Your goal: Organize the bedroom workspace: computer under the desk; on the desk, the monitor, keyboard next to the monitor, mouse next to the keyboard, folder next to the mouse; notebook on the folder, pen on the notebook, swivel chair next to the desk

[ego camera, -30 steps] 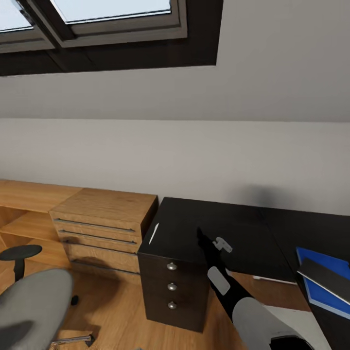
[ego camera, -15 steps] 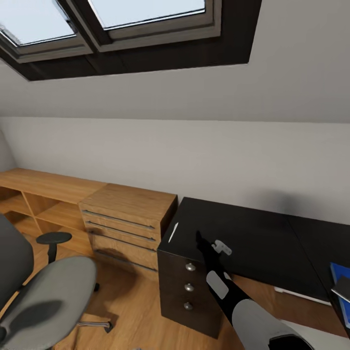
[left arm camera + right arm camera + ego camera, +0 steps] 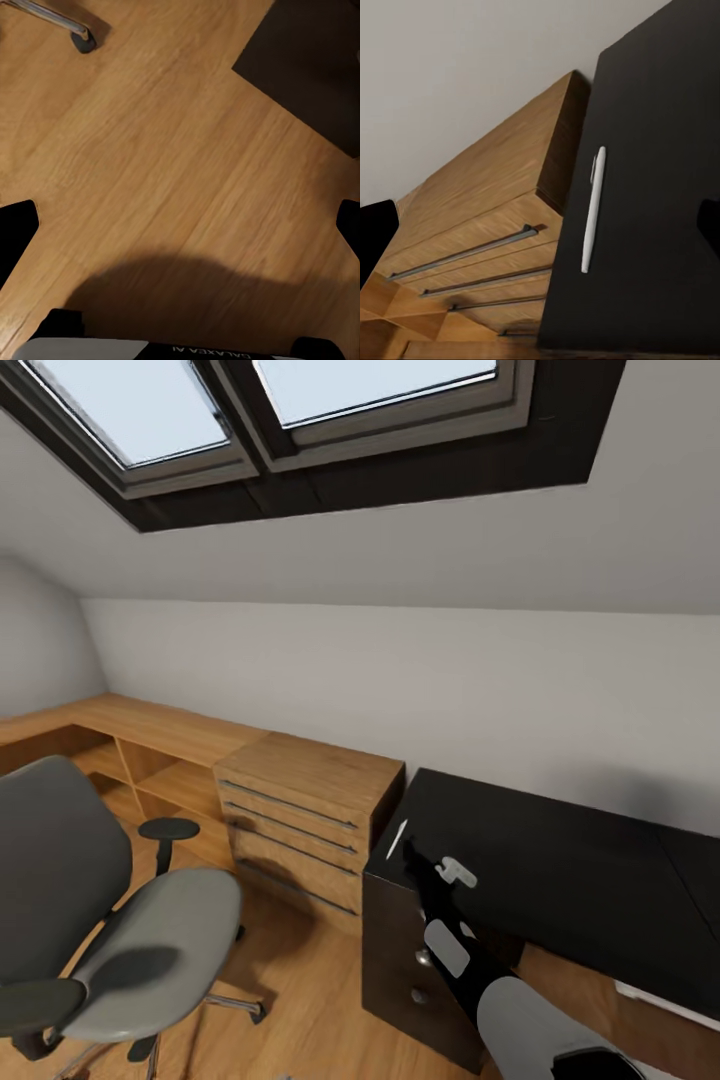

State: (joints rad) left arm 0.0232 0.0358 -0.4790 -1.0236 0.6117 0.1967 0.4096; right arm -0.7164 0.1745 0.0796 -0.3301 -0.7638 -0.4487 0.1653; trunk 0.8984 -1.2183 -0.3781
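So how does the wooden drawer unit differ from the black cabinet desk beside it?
The wooden drawer unit is light oak-coloured, while the black cabinet desk is glossy black. The drawer unit has long bar handles; the black desk has round silver knobs. The drawer unit's top is about level with the desk's and bare, whereas the black desk's top carries the pen near its edge. Both stand on the wood floor against the white wall, side by side.

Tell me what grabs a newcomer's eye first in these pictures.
The dark-framed skylight cuts across the sloped ceiling at the top of the head view. Below it, the grey swivel chair fills the lower left, beside the light wooden drawer unit. A pale pen lies near the edge of the black cabinet desk, ahead of the right gripper.
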